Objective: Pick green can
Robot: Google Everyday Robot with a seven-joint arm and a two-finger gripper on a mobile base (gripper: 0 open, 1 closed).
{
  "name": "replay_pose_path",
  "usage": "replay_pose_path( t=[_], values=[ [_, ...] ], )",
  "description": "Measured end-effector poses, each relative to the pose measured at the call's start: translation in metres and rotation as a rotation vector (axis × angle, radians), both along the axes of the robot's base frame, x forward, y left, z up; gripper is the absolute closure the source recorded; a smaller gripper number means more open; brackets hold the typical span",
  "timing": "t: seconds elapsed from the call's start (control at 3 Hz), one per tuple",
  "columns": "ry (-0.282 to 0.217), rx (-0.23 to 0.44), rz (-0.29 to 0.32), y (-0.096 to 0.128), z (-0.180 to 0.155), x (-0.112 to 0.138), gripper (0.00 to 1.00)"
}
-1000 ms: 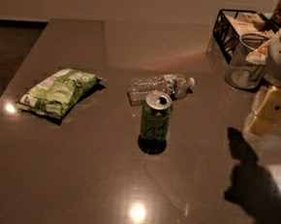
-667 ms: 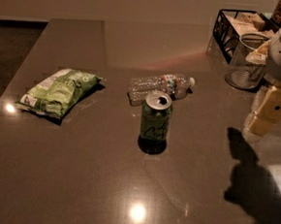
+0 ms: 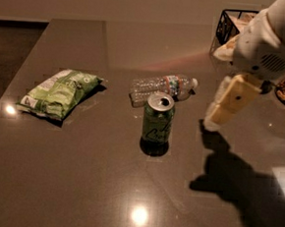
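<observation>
The green can stands upright near the middle of the dark table, with a silver top, a pull tab and dark cursive lettering on its side. My gripper hangs from the white arm at the right. It is well above the table, to the right of the can and apart from it. It holds nothing that I can see.
A clear plastic bottle lies on its side just behind the can. A flat green snack bag lies at the left. A black wire basket stands at the back right, partly hidden by the arm.
The arm and gripper have moved left and come closer to the green can. The can, bottle and bag have not moved.
</observation>
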State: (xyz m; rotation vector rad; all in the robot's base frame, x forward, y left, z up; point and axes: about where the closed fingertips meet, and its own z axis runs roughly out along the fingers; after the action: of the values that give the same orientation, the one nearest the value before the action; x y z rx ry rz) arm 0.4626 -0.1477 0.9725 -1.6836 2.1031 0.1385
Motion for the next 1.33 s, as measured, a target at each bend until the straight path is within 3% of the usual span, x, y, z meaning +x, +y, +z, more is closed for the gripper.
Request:
replay_pose_path(
  t=[0.33, 0.67, 1.33],
  values=[
    [0.03, 0.077, 0.045, 0.035, -0.015, 0.002, 0.0],
    [0.091, 0.103, 0.09, 0.064, -0.041, -0.003, 0.0],
    [0.15, 0.134, 0.128, 0.094, -0.064, -0.008, 0.0]
  ],
)
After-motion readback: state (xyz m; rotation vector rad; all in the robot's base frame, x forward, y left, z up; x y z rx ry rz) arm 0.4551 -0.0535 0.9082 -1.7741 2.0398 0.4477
